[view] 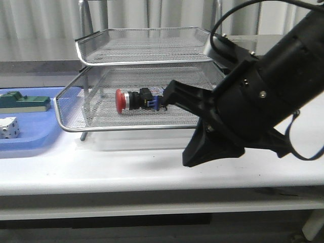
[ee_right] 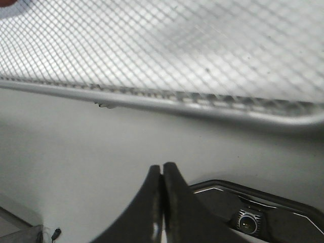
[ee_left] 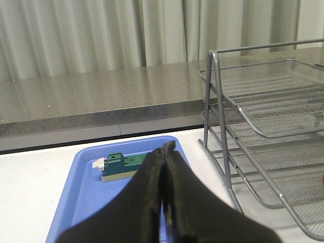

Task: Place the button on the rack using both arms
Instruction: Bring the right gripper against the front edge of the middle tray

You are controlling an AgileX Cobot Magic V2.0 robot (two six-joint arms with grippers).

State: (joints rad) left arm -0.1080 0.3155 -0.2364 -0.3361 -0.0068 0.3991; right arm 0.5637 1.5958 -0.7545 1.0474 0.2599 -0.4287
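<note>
The button (view: 136, 99) lies on its side on the rack's (view: 126, 127) slid-out middle tier, red head to the left and blue end to the right. My right arm fills the right foreground. Its gripper (view: 188, 161) is shut and empty, low in front of that tier's front rim (ee_right: 202, 109) and over the white table. A black part of the hand overlaps the button's blue end in the front view. My left gripper (ee_left: 166, 149) is shut with nothing in it, above the blue tray's right side and left of the rack's legs (ee_left: 223, 152). It is outside the front view.
A blue tray (view: 35, 142) on the table's left holds a green block (view: 23, 103) and a white cube (view: 9, 127); the tray (ee_left: 86, 192) and block (ee_left: 119, 166) also show in the left wrist view. The rack's middle tier sticks out past the top one.
</note>
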